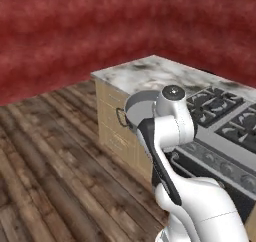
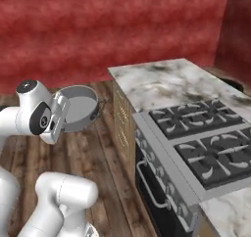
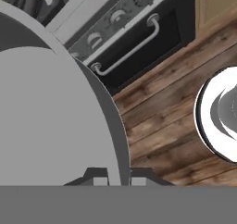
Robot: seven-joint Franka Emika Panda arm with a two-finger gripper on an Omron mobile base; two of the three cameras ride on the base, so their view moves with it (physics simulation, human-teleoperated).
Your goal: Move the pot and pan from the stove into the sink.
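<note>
The pot, grey metal with a small loop handle, hangs tilted in the air above the wood floor, left of the stove. My gripper is shut on the pot's rim, one fingertip on each side of the wall. In the hand view the pot covers the left half, its inside facing the camera. The hand sits at the pot's left edge in the right base view. Nothing stands on the stove's black grates where they show. The pan and the sink are out of view.
A marbled white counter runs beyond the stove, over wooden drawers. The oven door handle and front knobs face the wood floor. A red wall closes the back.
</note>
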